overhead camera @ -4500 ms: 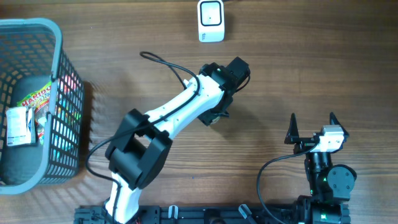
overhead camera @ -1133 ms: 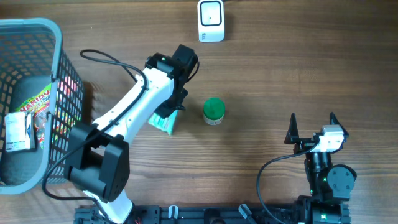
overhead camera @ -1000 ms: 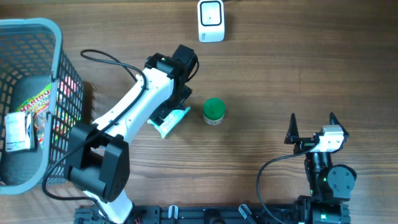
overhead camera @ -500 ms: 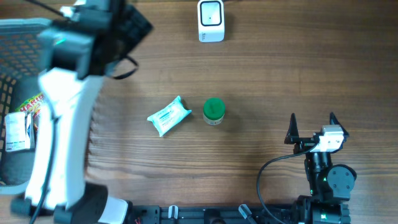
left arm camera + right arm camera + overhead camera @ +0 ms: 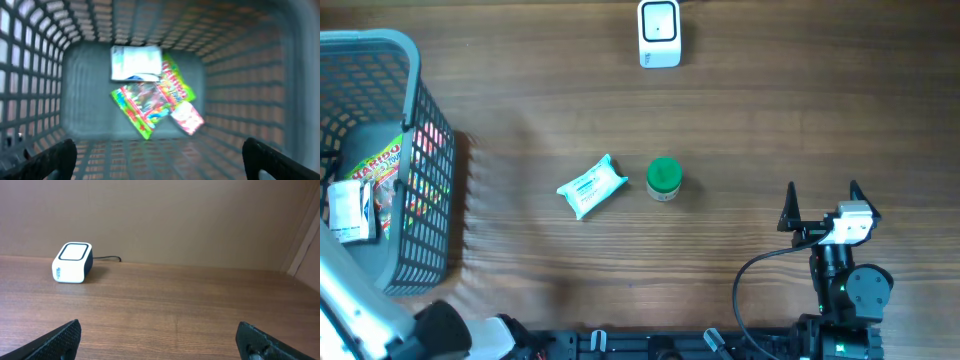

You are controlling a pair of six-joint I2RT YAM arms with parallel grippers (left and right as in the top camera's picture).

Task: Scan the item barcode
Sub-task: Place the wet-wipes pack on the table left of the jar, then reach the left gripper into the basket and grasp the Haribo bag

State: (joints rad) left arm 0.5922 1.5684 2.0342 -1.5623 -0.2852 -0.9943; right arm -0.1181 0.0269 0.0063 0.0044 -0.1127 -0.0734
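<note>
Two items lie mid-table: a wipes pack (image 5: 591, 186) with a green-lidded jar (image 5: 664, 178) just beside it at 3 o'clock. I see the scanner (image 5: 659, 33) at 12 o'clock, well apart from both. My left gripper (image 5: 160, 162) hangs spread wide over the basket (image 5: 416, 110) at 9 o'clock, snack packs (image 5: 150, 102) on its floor. My right gripper (image 5: 822, 200) sits spread at 4 o'clock.

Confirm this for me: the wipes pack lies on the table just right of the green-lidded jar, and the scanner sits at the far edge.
Not quite. The wipes pack lies just left of the green-lidded jar, not right of it, as the overhead view shows. The scanner does sit at the far edge.
</note>
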